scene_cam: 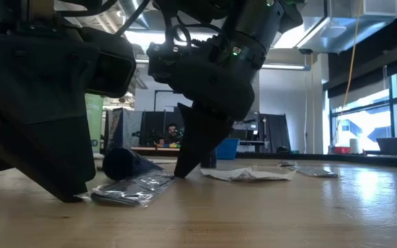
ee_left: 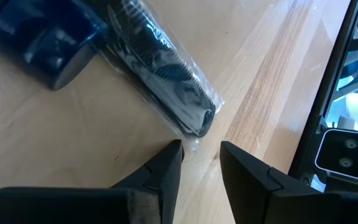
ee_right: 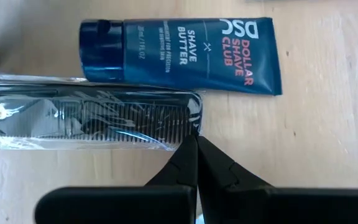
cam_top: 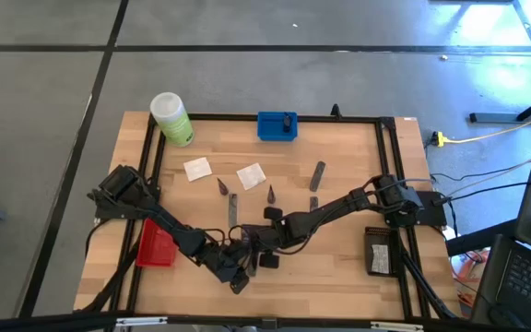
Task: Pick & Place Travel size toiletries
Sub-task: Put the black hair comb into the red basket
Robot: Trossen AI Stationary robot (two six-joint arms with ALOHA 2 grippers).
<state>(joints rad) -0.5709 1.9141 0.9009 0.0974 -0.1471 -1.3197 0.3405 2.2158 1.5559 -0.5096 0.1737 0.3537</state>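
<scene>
A clear packet (ee_right: 86,118) with a black comb inside lies flat on the table. It also shows in the left wrist view (ee_left: 160,74) and the low view (scene_cam: 133,189). A dark navy tube (ee_right: 185,56) lies beside it. My right gripper (ee_right: 196,142) is shut, its tips at one end of the packet. My left gripper (ee_left: 201,152) is a little open at the packet's other end, with the film's edge between its tips. In the high view both grippers meet near the table's front middle, the left (cam_top: 240,284) and the right (cam_top: 261,249). My left gripper stands with a fingertip (ee_left: 174,152) on each side of the packet's film end (ee_left: 194,142); I cannot tell whether it touches the film. My right gripper's shut fingertips (ee_right: 191,146) meet the packet's end edge (ee_right: 194,127), slanting down from above. I cannot tell whether film is between them. The packet lies flat.
Two white sachets (cam_top: 197,169) (cam_top: 251,175), dark cones (cam_top: 222,186) and grey tubes (cam_top: 317,175) lie farther back. A red tray (cam_top: 155,244) is at the left, a black tray (cam_top: 377,251) at the right, a blue tray (cam_top: 277,124) and a green bottle (cam_top: 171,118) at the far edge.
</scene>
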